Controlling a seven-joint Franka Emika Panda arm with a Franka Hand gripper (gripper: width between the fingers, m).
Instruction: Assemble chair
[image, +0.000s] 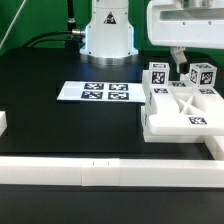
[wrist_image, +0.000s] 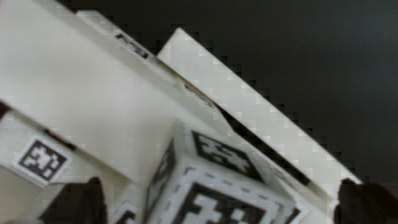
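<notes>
The gripper (image: 178, 57) hangs with fingers apart above the chair (image: 180, 105), at three o'clock from the marker board (image: 96, 92), probably lined up over a cube-ended peg (image: 201, 76).

The black tabletop (image: 60, 125) lies broad and open across the middle and left of the exterior view, so a hand could sweep there freely. The flat white marker board (image: 94, 92) lies low upon it at centre, no real hindrance. Along the lower edge a long plain white border rail (image: 110, 175) bars the way. At the right the white blocky chair parts (image: 182, 105) crowd together with tagged cubes standing up, leaving tight gaps. The white robot base (image: 107, 35) blocks the upper centre.
</notes>
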